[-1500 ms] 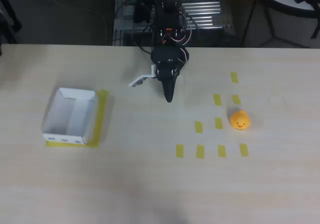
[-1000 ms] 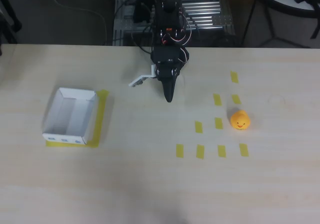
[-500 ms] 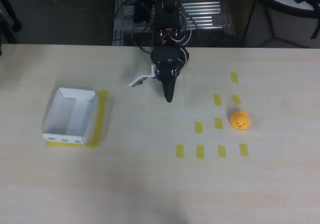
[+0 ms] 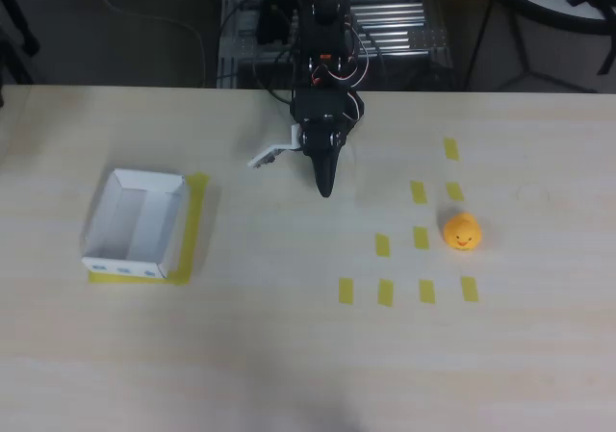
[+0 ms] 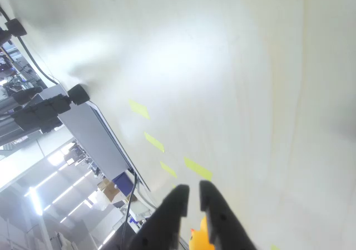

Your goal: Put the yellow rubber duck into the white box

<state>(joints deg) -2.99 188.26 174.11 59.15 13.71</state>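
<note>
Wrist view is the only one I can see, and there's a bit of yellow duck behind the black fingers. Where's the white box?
Observer: In the overhead view the white box sits far to the picture's left on the table, resting on yellow tape.
Operator: And where's the duck?
Observer: The yellow rubber duck stands on the picture's right, among small yellow tape strips, opposite the box.
Operator: Is the gripper touching the duck?
Observer: No. The gripper is between the two, near the table's far edge, well apart from the duck.
Operator: Is anything in the box?
Observer: Nothing shows inside it from above.
</note>
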